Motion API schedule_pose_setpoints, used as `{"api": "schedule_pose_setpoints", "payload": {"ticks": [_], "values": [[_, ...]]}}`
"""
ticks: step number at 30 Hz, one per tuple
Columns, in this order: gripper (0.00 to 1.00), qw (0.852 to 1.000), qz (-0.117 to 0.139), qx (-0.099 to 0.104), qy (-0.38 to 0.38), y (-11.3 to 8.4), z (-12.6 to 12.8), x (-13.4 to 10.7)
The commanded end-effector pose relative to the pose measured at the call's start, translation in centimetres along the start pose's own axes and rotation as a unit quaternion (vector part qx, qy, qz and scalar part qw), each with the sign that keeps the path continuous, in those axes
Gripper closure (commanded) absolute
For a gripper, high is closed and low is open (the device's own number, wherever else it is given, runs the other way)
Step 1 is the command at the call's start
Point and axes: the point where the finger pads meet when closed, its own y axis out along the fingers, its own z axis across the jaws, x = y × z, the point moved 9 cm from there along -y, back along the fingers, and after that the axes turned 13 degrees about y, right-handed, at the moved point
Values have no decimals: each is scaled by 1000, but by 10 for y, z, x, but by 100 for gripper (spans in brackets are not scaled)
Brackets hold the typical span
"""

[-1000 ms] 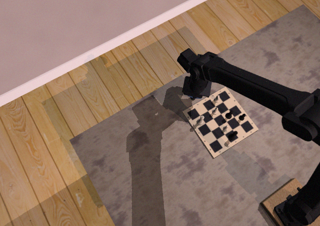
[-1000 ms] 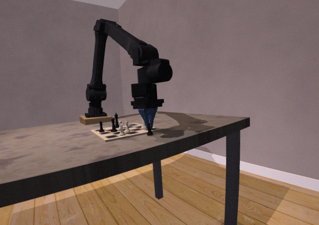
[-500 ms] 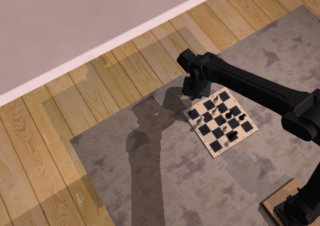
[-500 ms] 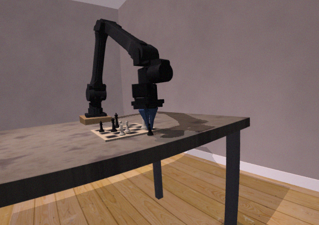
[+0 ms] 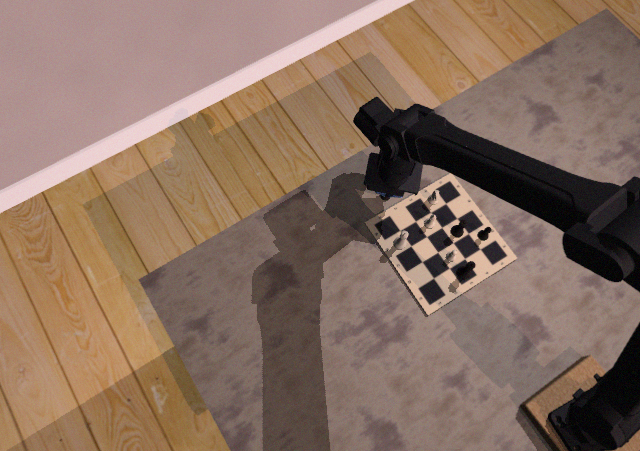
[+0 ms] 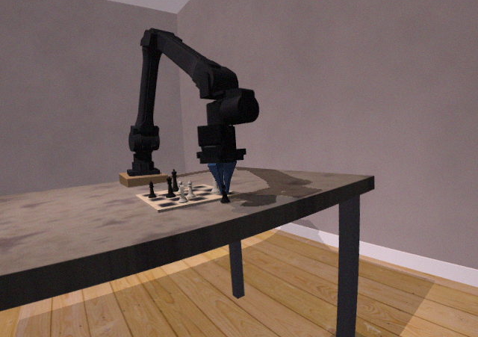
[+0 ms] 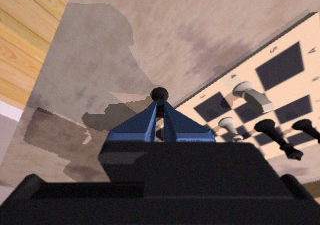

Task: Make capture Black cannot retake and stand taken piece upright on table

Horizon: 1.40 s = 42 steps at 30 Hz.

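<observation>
My gripper (image 6: pixel 223 190) (image 7: pixel 160 105) is shut on a black chess piece (image 6: pixel 225 198) (image 7: pixel 159 94). The piece is upright beside the board, at or just above the table; a gap under it cannot be made out. In the top view the gripper body hides it. The chessboard (image 5: pixel 509 256) (image 6: pixel 158 208) (image 7: pixel 295 35) bears three black pieces, one (image 5: pixel 457 229) near the middle, one (image 5: pixel 484 233) (image 6: pixel 151 190) toward an edge and a tall one (image 5: pixel 467 267). Several white pieces stand there too, among them a tall one (image 5: pixel 401 239) and a smaller one (image 5: pixel 450 255). All look upright.
The table (image 5: pixel 361 384) (image 6: pixel 96 225) ends a little beyond the gripper. The board's corner is close beside the held piece. The arm's wooden base block (image 5: pixel 563 384) (image 6: pixel 143 179) lies on the other side of the board. Arm shadows fall across the table.
</observation>
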Motion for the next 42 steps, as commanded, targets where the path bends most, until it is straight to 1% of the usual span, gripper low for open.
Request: {"api": "schedule_pose_setpoints", "payload": {"ticks": [1, 8, 14, 42], "values": [[100, 1000, -4, 8, -5, 0, 3, -1], [100, 1000, -3, 6, -5, 3, 4, 0], [100, 1000, -9, 16, -5, -7, 11, 5], [100, 1000, -10, 18, -5, -8, 14, 7]]}}
